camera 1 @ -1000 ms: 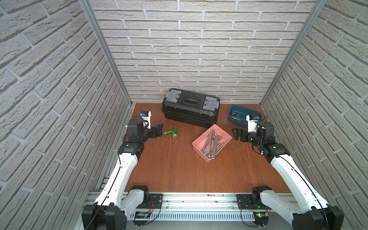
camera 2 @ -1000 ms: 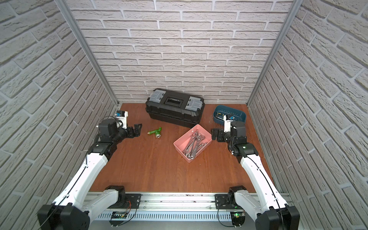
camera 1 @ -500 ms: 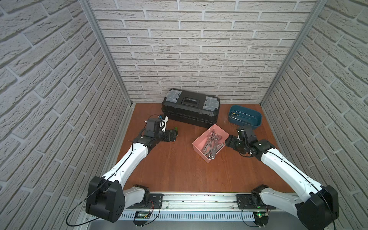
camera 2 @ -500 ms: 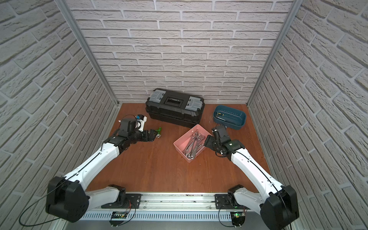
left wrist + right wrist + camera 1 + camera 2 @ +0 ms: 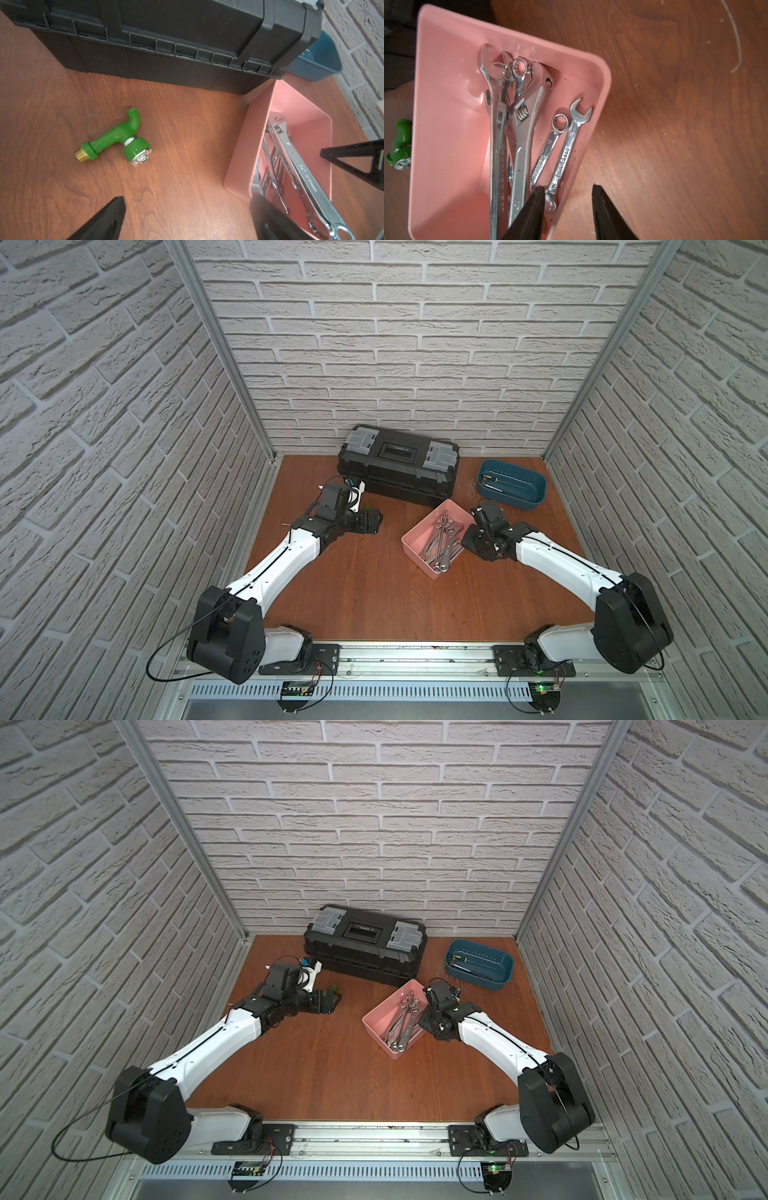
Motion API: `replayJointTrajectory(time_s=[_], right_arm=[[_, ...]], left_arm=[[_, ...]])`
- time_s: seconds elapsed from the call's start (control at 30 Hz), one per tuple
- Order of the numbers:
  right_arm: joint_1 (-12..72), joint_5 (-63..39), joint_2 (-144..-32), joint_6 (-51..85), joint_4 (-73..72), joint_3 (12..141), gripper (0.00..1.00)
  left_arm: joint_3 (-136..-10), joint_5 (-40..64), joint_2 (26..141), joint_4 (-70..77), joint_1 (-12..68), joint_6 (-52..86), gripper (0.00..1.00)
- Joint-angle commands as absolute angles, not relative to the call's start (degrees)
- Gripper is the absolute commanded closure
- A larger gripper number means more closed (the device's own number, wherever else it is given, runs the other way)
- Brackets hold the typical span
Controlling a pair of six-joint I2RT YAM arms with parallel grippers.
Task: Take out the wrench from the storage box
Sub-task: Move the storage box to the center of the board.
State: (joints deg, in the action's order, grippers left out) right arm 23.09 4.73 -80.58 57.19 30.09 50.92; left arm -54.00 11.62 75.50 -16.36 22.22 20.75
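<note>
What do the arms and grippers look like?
The left arm and right arm have white tapered links, bulky black joints and thin black cables looping at the shoulders. The left gripper and right gripper each have two black wedge-shaped fingers.

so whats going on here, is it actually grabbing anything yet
The right claw is down at the side of the pink storage box, jaws apart. One finger is inside, next to a small wrench, and the other is outside the wall. Nothing is gripped yet, and the wrenches all lie in the box. The left claw hangs open over the table, near a green tap in front of the black toolbox.
</note>
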Motion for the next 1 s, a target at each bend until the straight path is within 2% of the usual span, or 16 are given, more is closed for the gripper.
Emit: replayJointTrajectory(time_s=[0.0,0.23,0.47,0.77,0.97], right_arm=[[24.2,5.2,-81.6,58.4,28.3,52.9,0.68],[25.5,5.3,-83.0,57.9,29.6,53.8,0.85],[26.5,5.0,-82.5,54.5,33.1,56.1,0.95],[32.1,2.3,-85.3,46.2,37.0,60.8,0.97],[36.8,2.6,-88.2,45.9,38.3,64.0,0.97]], left_arm=[[-55.8,11.0,75.8,-15.2,22.7,20.4,0.01],[-56.0,10.7,75.5,-16.9,23.0,19.8,0.02],[-56.7,10.3,74.8,-19.1,23.0,19.0,0.02],[-56.2,9.0,72.7,-20.8,23.0,19.2,0.02],[-54.4,8.5,69.8,-21.8,23.1,22.0,0.02]])
